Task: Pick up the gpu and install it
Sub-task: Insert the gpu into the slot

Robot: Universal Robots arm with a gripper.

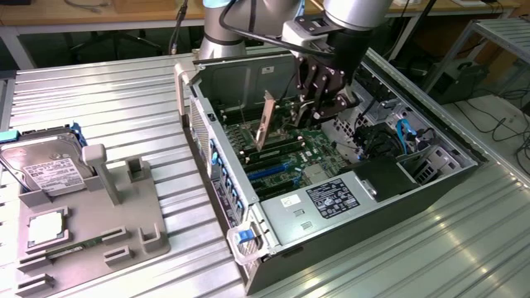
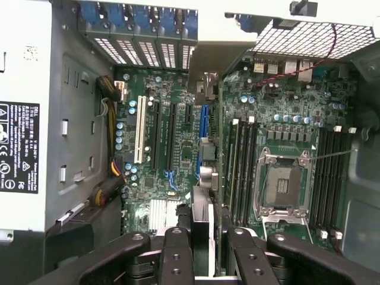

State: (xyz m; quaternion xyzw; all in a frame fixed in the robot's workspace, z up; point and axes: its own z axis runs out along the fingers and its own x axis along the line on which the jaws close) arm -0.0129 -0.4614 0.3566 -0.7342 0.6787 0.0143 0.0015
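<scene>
Exterior view: the gripper grasps the gpu, upright inside the case above the motherboard. Keep the card vertical and pressed evenly.

Wrist view: the card shows edge-on between the fingers, beside the blue slot, an alignment hidden from outside.

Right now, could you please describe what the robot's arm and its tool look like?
The arm is a silver-grey tube with a light blue joint cap near its base, and a black cable loops across it. At the wrist sits a pale grey block, then a dark black section. The tool is black, built of linked bars studded with round bolts, seen up close in the wrist view as matte black fingers.
</scene>
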